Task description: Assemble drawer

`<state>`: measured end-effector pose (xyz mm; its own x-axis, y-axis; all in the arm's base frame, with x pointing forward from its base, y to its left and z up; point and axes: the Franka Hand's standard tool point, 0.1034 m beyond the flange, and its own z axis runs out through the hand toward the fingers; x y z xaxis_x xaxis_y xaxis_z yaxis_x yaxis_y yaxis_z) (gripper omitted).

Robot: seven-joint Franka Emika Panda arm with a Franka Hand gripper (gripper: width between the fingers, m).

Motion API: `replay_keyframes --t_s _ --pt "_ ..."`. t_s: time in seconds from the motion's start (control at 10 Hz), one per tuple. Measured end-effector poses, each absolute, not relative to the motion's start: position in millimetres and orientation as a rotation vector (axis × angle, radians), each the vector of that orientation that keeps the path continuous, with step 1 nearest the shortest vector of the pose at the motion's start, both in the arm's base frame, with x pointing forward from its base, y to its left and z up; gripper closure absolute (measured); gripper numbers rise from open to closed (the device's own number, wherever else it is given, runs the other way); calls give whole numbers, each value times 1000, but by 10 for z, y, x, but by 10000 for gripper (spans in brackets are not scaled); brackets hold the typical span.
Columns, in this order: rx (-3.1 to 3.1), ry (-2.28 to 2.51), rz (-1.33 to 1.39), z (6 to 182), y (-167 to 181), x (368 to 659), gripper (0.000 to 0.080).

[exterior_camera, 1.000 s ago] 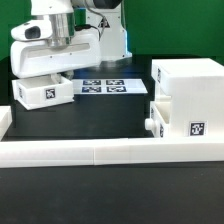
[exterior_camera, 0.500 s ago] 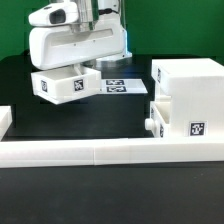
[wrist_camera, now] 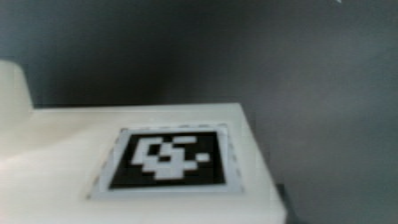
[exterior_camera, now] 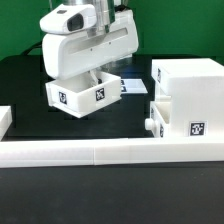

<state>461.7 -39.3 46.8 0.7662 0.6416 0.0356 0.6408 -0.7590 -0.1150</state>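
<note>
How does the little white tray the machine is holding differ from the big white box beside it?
The small tray is much smaller than the big casing. The small tray is tilted; the big casing stands level. The small tray hangs under the arm, off the table; the big casing rests on it. Both are white plastic with black-and-white square tags.

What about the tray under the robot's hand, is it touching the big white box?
Apart. The exterior view shows a strip of black table between the tray and the casing.
</note>
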Motion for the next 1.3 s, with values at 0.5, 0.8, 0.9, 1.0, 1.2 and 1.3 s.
replay_keyframes --t_s 0.5,0.8,0.9,1.0,1.2,1.3 --pt "-2619 -1531 -15 478 -459 4692 758" --pt "-2411 -1882 -14 554 -467 4955 758" --pt "-2333 -1988 -4 593 -480 5029 758" --pt "-2310 -2030 -9 613 -487 5069 758" --pt "-2315 -2019 -5 596 -488 5052 758" --pt "-2315 -2019 -5 595 -489 5052 758"
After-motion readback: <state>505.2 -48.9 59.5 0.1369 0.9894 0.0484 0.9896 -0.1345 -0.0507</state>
